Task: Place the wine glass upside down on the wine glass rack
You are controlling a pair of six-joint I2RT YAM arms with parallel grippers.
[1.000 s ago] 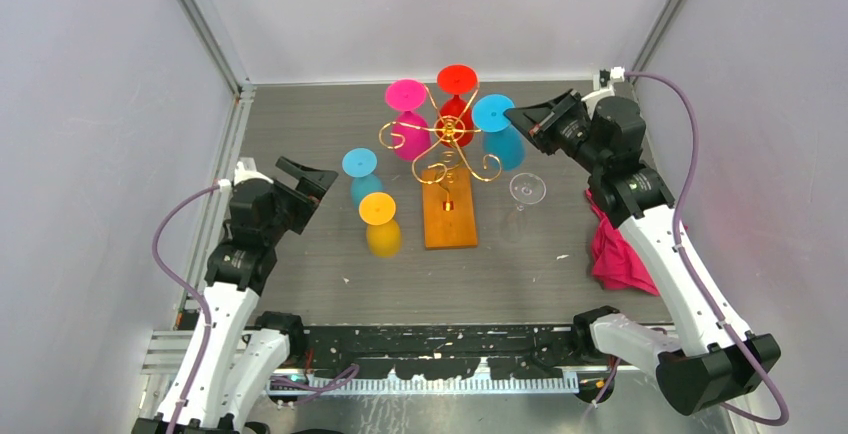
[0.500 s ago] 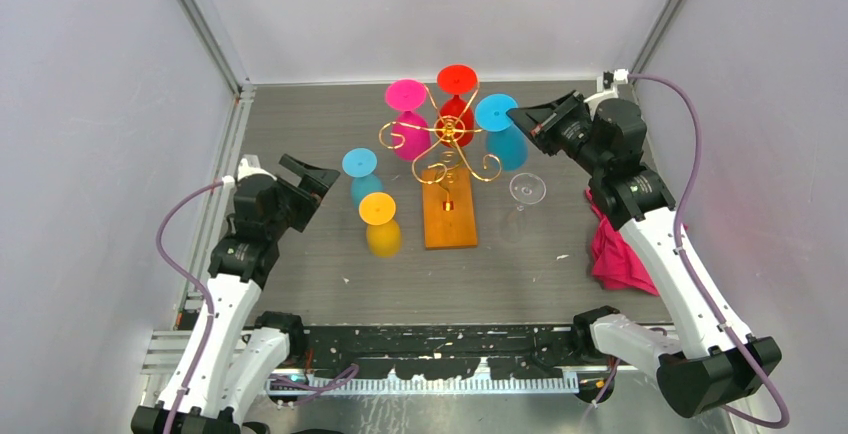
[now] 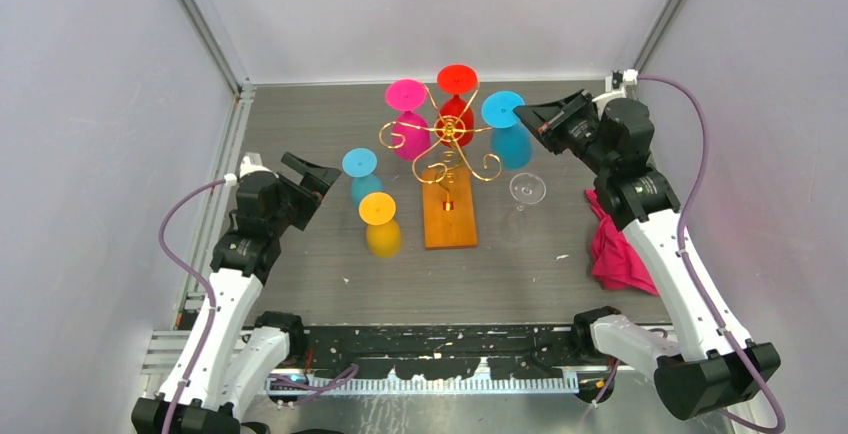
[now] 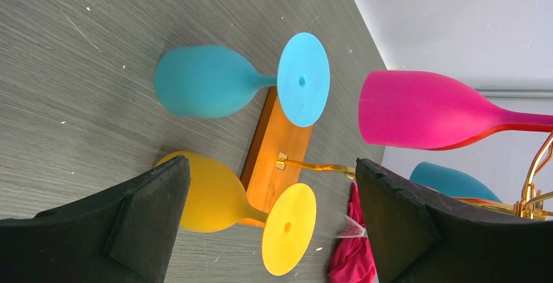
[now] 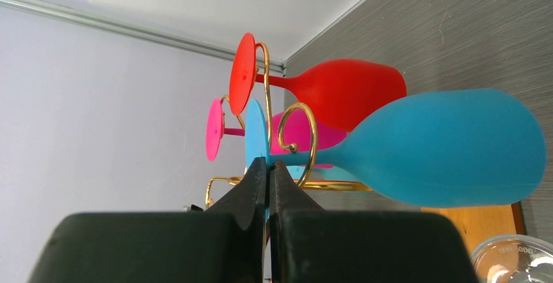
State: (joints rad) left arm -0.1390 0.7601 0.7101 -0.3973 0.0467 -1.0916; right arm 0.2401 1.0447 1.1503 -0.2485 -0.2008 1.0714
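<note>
The wine glass rack is gold wire on an orange-brown wooden base. A pink glass and a red glass hang on it upside down. My right gripper is shut on the foot of a blue wine glass at the rack's right side, bowl down. In the right wrist view the gripper pinches the thin blue disc, and the stem of the blue glass passes through a gold curl. My left gripper is open and empty, left of the table glasses.
A light blue glass and a yellow glass stand upside down left of the base. A clear glass stands to its right. A pink cloth lies by the right arm. The yellow glass is just ahead of the left gripper.
My right gripper has shifted slightly to the right with the blue glass's foot in it. The left arm has crept a little towards the table glasses.
</note>
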